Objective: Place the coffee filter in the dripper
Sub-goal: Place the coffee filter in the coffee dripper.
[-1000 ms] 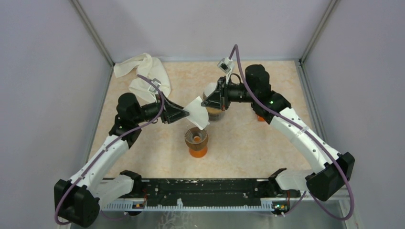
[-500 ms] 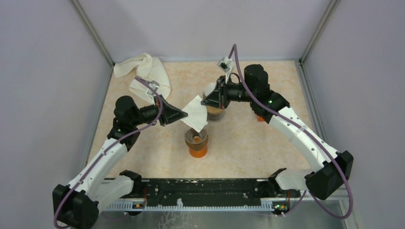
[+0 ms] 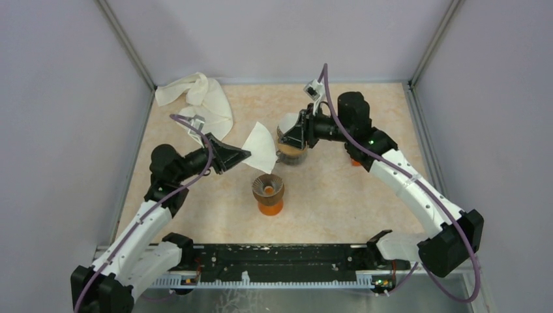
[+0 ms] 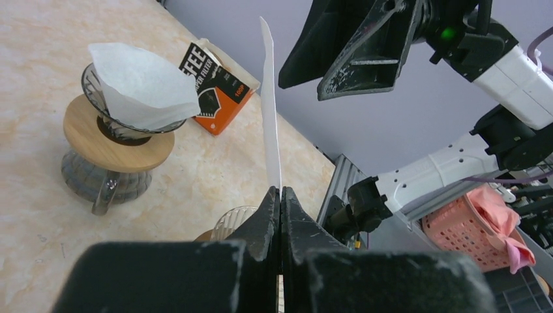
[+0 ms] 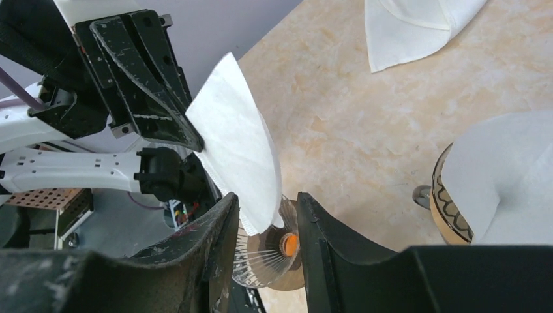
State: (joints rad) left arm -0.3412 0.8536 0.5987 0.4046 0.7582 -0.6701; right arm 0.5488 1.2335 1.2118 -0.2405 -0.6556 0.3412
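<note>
The left gripper [image 4: 281, 195] is pinched tight on the lower edge of the filter [image 4: 269, 117]. The filter is a thin white paper fan. It shows flat and edge-on from the left wrist, and matte and faintly creased from the right wrist. Below and just ahead of the left fingertips stands the dripper [image 3: 267, 189], a clear ribbed cone on an orange base. The filter hangs in the air beside its far rim, apart from it.

The right gripper [image 5: 266, 197] is partly spread and holds nothing, and the paper's free edge lies just past its tips. Close by that gripper is a second dripper [image 4: 117, 130], glass on a round wooden collar, already lined with paper.

From the left wrist the ribbed cone is mostly hidden behind the black fingers, and that lining partly covers the orange-and-black box [image 4: 212, 88]. A crumpled white cloth [image 3: 195, 101] lies beyond the left gripper.

Since half a second ago the left gripper has drawn back leftward, carrying the filter away from the dripper.
</note>
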